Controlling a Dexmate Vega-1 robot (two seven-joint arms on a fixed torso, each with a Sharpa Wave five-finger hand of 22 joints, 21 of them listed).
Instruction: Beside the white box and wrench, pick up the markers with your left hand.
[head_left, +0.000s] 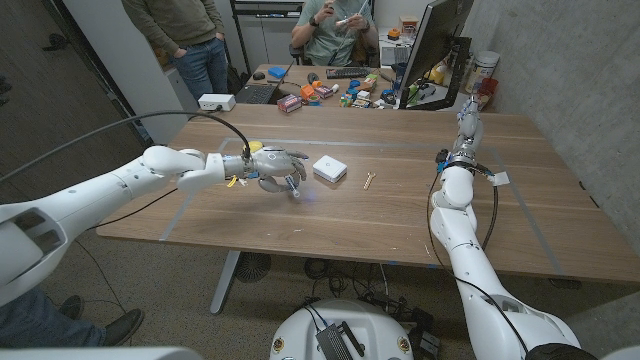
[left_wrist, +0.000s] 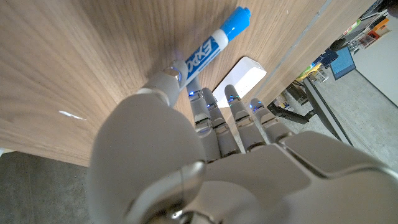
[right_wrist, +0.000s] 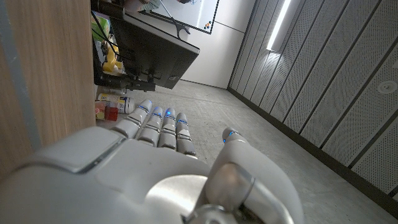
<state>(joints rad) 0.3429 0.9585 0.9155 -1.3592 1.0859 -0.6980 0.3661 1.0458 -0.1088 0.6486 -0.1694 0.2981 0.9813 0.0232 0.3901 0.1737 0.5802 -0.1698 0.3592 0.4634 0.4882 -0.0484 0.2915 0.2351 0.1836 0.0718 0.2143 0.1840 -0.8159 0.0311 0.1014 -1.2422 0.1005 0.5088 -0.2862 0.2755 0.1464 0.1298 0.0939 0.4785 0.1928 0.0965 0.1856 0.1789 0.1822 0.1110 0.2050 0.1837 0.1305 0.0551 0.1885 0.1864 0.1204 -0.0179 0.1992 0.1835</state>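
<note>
So the left hand (head_left: 277, 168) is over the middle of the wooden table (head_left: 330, 215), just left of the white box (head_left: 329, 168), and it's got a blue-capped dry-erase marker (left_wrist: 210, 48) pinched between the thumb and the other fingers (left_wrist: 214, 121). From the wrist cam you can see the marker sticking out past the fingertips, cap end away from the palm, with the box right behind it. The small wrench (head_left: 369, 180) sits a bit further right of the box, untouched. The right hand (head_left: 468, 122) is way over at the table's right side, fingers straight and close together, holding nothing. Two people are hanging out behind the table by a cluttered desk.
</note>
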